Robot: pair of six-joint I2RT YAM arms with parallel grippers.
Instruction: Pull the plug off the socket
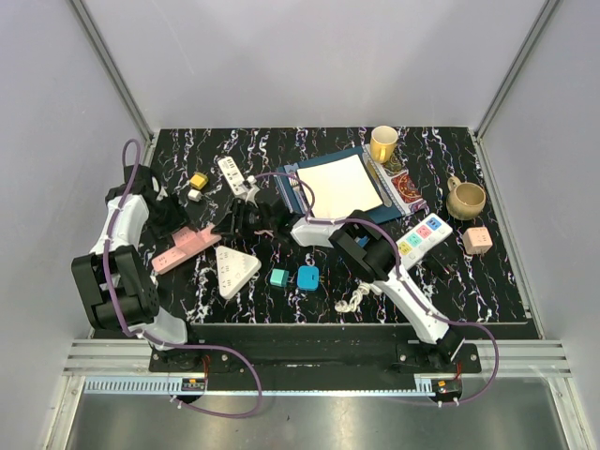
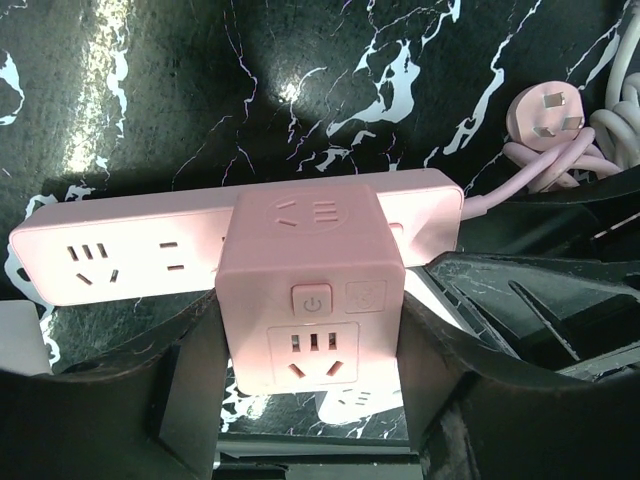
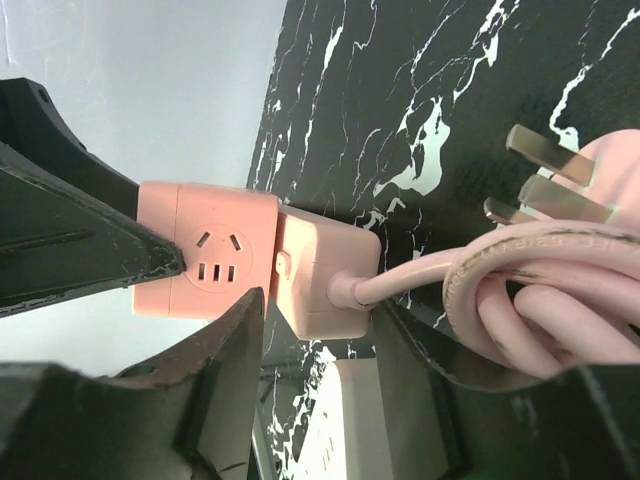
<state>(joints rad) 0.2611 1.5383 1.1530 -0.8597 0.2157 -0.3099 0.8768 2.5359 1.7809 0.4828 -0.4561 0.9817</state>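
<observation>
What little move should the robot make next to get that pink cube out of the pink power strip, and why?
Probably the left tool should draw the pink cube straight away from the pink power strip. The cube is seated on it, the tool's fingers press both its sides, and the right tool straddles the strip's cord end.

That black marble-look surface (image 2: 150, 90) is super glossy, glare everywhere. The pink plastic power strip (image 2: 130, 235) and pink plastic cube adapter (image 2: 310, 260) look smooth and matt-ish. The bare metal prongs (image 3: 560, 197) are shiny.
</observation>
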